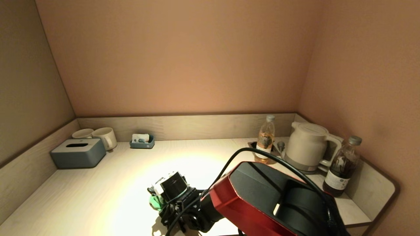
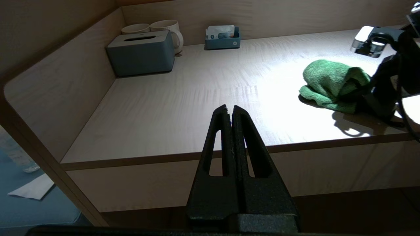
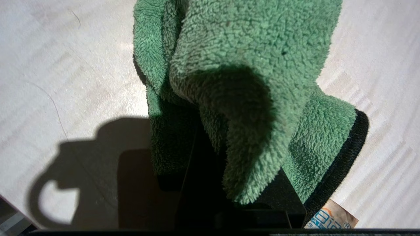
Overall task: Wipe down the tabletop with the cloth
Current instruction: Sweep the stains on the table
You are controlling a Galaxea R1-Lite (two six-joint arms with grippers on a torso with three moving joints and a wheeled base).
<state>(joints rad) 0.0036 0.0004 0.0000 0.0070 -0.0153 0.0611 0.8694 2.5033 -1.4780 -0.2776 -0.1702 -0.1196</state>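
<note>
Red and black, the right arm (image 1: pixel 262 200) fills the near edge of the head view, reaching left across the counter (image 1: pixel 108 196). Its end effector (image 1: pixel 160 201) sits low over the front of the counter, clamped on the green cloth (image 2: pixel 331 83), which bunches around the fingers and trails onto the wood. From the right wrist view the cloth (image 3: pixel 236 98) hides the fingers almost entirely, with a label tag poking out at one corner.

The left end effector (image 2: pixel 229 113) hangs off the counter's front edge, fingers pressed together and holding nothing.

Risks, judged from this layout:

- The cloth is a crumpled wad, not a flat pad. A stroke could drag only a narrow fold across the surface and miss most of the area.
- The grip seems to catch just part of the fabric; friction on a hard push might pull the cloth loose.
- A sweep to the right heads toward the two bottles (image 1: pixel 265 139) and the kettle (image 1: pixel 306 146). The arm's elbow or its cable could tip a bottle.
- A long stroke to the far left reaches the tissue box (image 1: pixel 78 152), the mugs (image 1: pixel 105 137) and the small tray (image 1: pixel 142 141), which would slide easily.
- Working so close to the front edge, the cloth could slip off the counter.
</note>
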